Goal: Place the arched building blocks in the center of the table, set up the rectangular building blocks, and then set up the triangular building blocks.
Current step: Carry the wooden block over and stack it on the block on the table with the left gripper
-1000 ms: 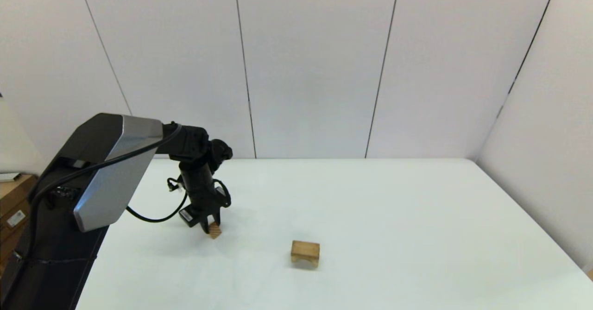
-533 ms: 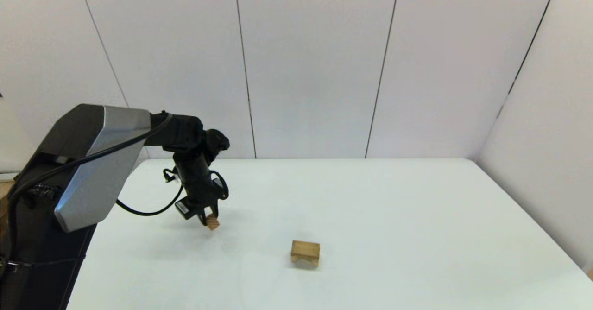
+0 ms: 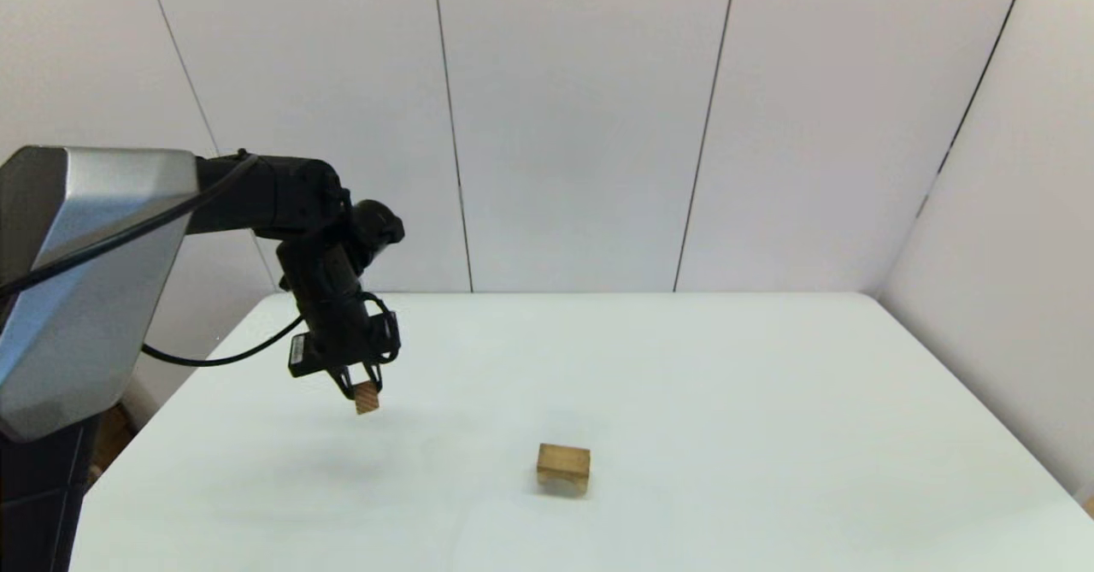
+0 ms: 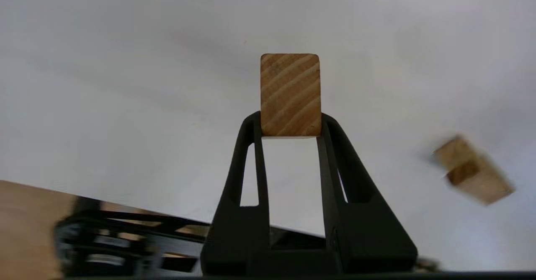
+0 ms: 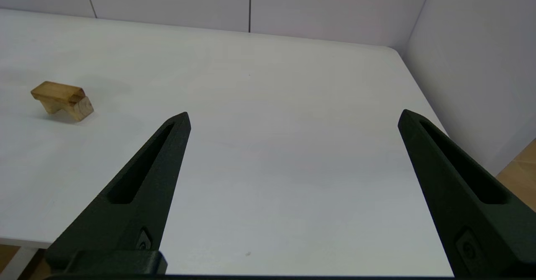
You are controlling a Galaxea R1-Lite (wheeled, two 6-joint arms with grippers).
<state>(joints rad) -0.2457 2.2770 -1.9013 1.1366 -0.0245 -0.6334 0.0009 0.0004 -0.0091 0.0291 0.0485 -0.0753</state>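
My left gripper (image 3: 362,391) hangs above the left part of the table (image 3: 726,367), shut on the triangular block (image 3: 367,399). In the left wrist view that small tan block (image 4: 290,91), with diagonal grain stripes, sits clamped between the fingertips of the left gripper (image 4: 291,123) and is clear of the surface. The arched block (image 3: 563,468) stands near the table's middle, to the right of the gripper and nearer to me. A darker flat layer on its top (image 5: 56,89) looks like the rectangular block. My right gripper (image 5: 293,114) is open and empty over the table's near right part.
White wall panels close off the far and right sides of the table. The table's right edge (image 5: 423,100) drops to a wooden floor. A black cable (image 3: 214,356) loops under the left arm.
The left arm has risen and drawn back to the left, lifting the triangular block off the table. The arched block has not moved.
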